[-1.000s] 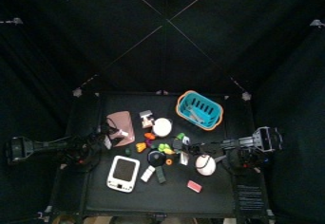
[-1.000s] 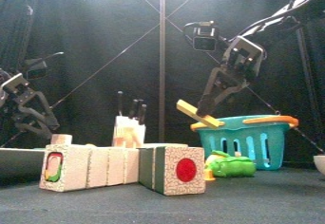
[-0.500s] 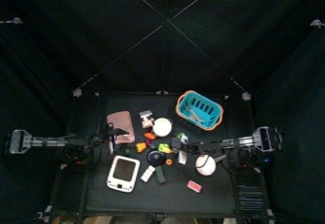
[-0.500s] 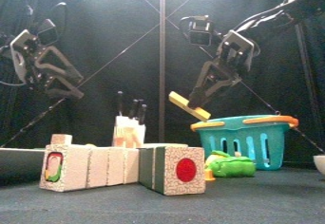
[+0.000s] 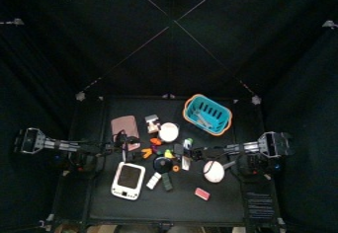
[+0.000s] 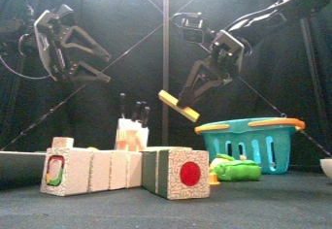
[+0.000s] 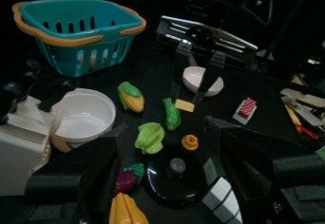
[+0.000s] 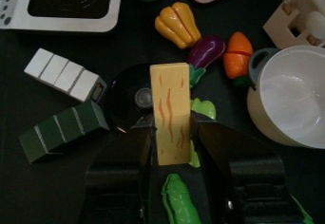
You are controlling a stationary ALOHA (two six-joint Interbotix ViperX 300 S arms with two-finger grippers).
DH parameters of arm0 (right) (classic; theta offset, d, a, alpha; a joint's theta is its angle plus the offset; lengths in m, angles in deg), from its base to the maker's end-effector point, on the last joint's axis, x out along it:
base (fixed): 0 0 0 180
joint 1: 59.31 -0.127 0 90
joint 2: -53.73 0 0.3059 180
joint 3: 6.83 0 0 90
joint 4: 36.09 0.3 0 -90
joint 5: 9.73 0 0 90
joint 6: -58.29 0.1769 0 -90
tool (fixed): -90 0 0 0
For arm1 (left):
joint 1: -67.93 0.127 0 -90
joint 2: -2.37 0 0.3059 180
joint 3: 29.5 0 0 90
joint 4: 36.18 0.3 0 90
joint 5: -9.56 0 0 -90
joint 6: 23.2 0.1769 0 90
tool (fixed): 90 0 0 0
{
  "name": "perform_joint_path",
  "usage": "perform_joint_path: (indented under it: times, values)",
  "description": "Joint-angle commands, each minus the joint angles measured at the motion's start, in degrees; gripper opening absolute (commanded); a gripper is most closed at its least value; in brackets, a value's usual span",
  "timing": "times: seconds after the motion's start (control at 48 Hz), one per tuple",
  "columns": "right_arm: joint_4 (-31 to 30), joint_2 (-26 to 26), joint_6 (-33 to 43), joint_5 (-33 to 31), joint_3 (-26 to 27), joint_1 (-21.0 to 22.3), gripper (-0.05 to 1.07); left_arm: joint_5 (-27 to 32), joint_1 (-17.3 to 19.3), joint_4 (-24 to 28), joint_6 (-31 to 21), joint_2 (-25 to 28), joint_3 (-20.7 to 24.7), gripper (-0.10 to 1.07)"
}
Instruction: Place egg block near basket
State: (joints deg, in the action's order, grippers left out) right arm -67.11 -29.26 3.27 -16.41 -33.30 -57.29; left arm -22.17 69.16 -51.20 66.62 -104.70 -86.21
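Right gripper [image 6: 192, 95] hangs in the air clamped on a flat yellow block [image 8: 169, 112], its jaws pressing the block's two long sides. Down beside it and toward the table's right stands the turquoise basket [image 6: 254, 144], apart from the block. Left gripper [image 6: 81, 53], raised well across from it, has its jaws spread and empty.

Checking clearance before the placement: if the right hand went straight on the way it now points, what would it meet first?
Judging by the right wrist view, the right hand, holding the yellow block, points down at the round black pot lid. The block's tip would probably meet that lid first, though depth is unclear.
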Motion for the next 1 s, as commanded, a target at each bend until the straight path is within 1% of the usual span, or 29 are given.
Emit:
perform_joint_path:
  times: [0.0,0.125,0.229,0.375,0.521,0.583,0.729,0.896,0.979]
  values:
    - [0.00,-1.23,0.18,-1.58,1.32,0.26,0.50,-1.58,-0.70,-1.23,-0.09,2.81,1.76,0.97]
    - [0.62,-2.11,0.53,-6.50,1.14,0.26,0.50,-1.85,-0.88,-1.14,0.09,5.71,2.20,0.97]
    - [1.67,-3.16,0.44,-12.39,0.79,0.26,0.50,-1.93,-0.88,-0.70,0.18,7.82,2.90,0.97]
    - [2.90,-4.22,0.62,-19.25,0.00,0.26,0.50,-1.93,-0.88,0.18,0.26,9.23,3.87,0.97]
    - [4.92,-5.01,0.62,-23.99,-1.05,0.35,0.50,-1.93,-0.88,0.62,0.26,9.58,3.52,0.97]
    - [5.54,-5.45,0.70,-25.14,-1.49,0.53,0.50,-1.93,-0.88,0.53,0.26,9.58,3.25,0.97]
    - [7.47,-6.77,1.76,-25.49,-2.81,2.29,0.50,-2.02,-0.88,0.53,0.18,9.58,3.25,0.97]
    - [9.14,-8.96,2.64,-26.19,-6.33,5.45,0.50,-2.02,-0.88,0.44,0.18,9.58,2.99,0.97]
    - [11.87,-9.76,2.55,-25.66,-8.00,7.29,0.50,-2.02,-0.88,0.44,0.18,9.58,2.90,0.97]
